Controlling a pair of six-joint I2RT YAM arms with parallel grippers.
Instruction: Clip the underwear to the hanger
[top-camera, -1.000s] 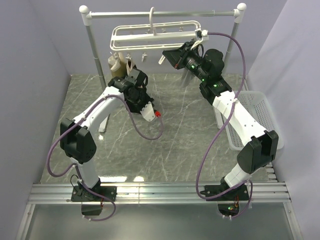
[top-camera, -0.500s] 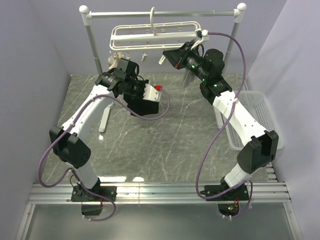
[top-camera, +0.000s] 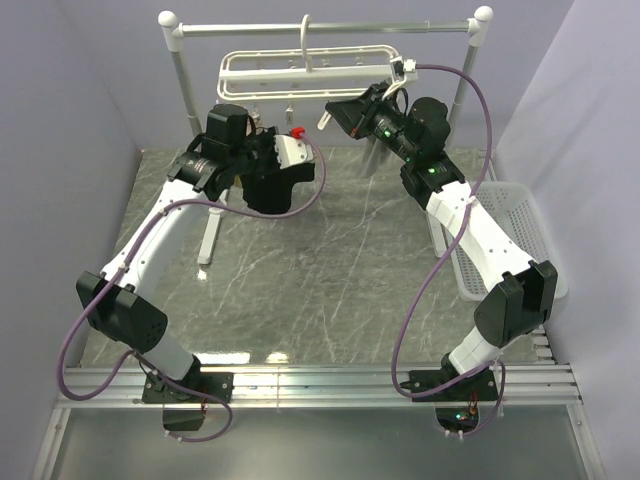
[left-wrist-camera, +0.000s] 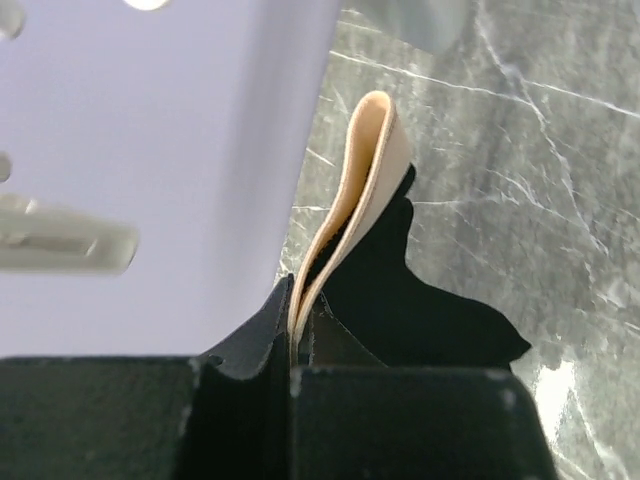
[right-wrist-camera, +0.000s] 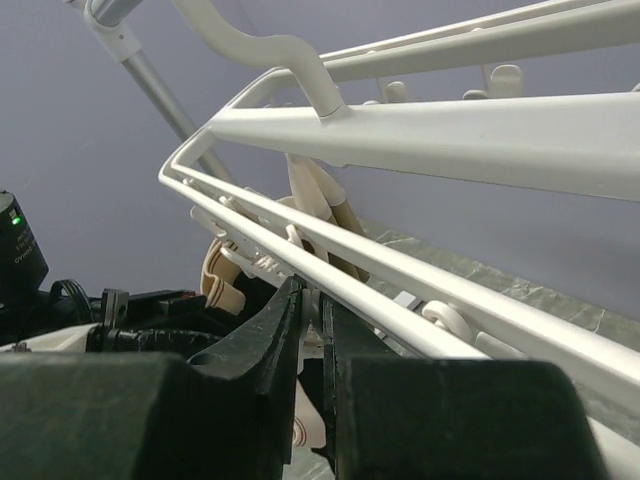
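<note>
The hanger (top-camera: 310, 68) is a white double-rail frame hooked on the metal rail, with small clips dangling below it. My left gripper (top-camera: 262, 163) is raised just under its left end. It is shut on the underwear (top-camera: 276, 190), whose black fabric hangs below. In the left wrist view the jaws (left-wrist-camera: 298, 300) pinch the folded tan waistband (left-wrist-camera: 358, 195), with black fabric (left-wrist-camera: 420, 300) behind it. My right gripper (top-camera: 335, 108) is at the hanger's underside. In the right wrist view it (right-wrist-camera: 312, 300) is shut on a white clip (right-wrist-camera: 316, 330) under the rails (right-wrist-camera: 420, 130).
The metal rail (top-camera: 320, 28) on silver posts spans the back. A white basket (top-camera: 512, 232) stands at the right edge of the marble table (top-camera: 330, 270). Beige strips (right-wrist-camera: 322, 200) hang from the hanger in the right wrist view. A blurred clip (left-wrist-camera: 60, 245) is left of my left jaws.
My left arm has lifted the underwear up and back from over the table to just under the hanger's left end. The right arm has not moved.
</note>
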